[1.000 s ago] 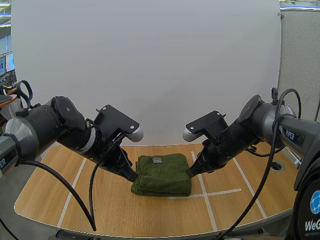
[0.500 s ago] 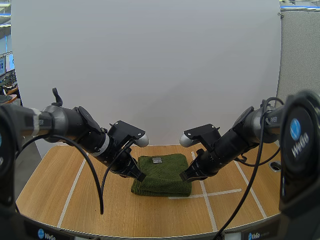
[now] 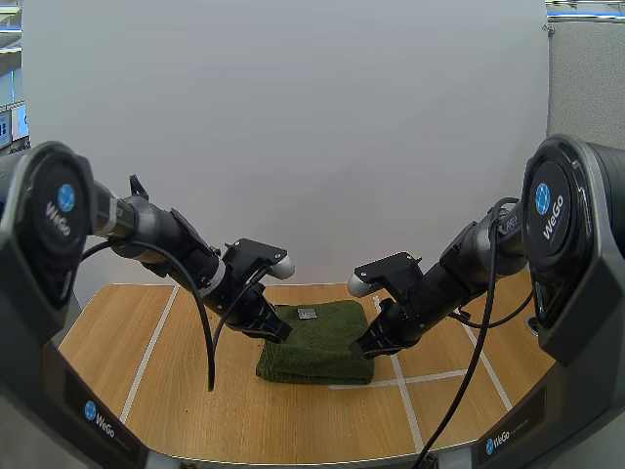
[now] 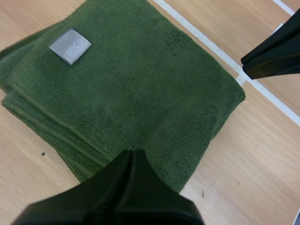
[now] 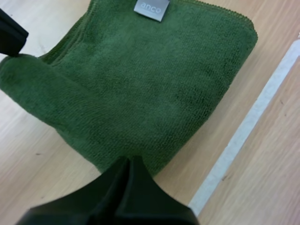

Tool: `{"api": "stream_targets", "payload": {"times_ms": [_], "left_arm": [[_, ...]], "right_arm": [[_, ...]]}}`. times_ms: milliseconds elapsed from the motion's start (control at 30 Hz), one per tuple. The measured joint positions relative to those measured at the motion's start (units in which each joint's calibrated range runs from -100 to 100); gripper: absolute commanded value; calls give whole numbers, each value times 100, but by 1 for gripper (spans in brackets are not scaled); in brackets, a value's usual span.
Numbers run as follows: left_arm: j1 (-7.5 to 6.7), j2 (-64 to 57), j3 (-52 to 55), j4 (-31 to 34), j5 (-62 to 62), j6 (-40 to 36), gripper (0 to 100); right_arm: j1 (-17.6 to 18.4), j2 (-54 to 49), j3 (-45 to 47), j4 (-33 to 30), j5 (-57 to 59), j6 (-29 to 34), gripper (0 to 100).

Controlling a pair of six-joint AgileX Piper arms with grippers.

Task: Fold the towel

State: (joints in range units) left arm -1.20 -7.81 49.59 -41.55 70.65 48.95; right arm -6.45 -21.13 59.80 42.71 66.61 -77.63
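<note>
A folded dark-green towel (image 3: 317,342) lies flat at the centre of the frame on a wooden desk (image 3: 195,401), with a small grey label (image 3: 307,314) on its top face near the far edge. The left claw (image 3: 281,334) reaches in from centre-left, its two black fingers pressed together into a single wedge that grips nothing, the tip at the towel's left edge. The right claw (image 3: 359,349) comes in from centre-right in the same state, fingers closed on nothing, its tip at the towel's right edge beside a white tape line (image 3: 402,386) marked on the desk. Whether either tip actually touches the cloth cannot be told. In each wrist view, the other arm's dark tip shows just past the towel's far side.
</note>
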Motion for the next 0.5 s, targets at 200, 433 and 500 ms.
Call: {"api": "stream_targets", "payload": {"times_ms": [200,433,500], "left_arm": [[0,535,-9,-178,-178,209,0],[0,1111,-9,-226,-602,369,0],[0,1310,-9,-262,-671,431,0]], "right_arm": [[0,387,0,193,-331,-237,0],[21,1034,0,715,-665,-693,0],[21,1267,0,813,-719,-790,0]]}}
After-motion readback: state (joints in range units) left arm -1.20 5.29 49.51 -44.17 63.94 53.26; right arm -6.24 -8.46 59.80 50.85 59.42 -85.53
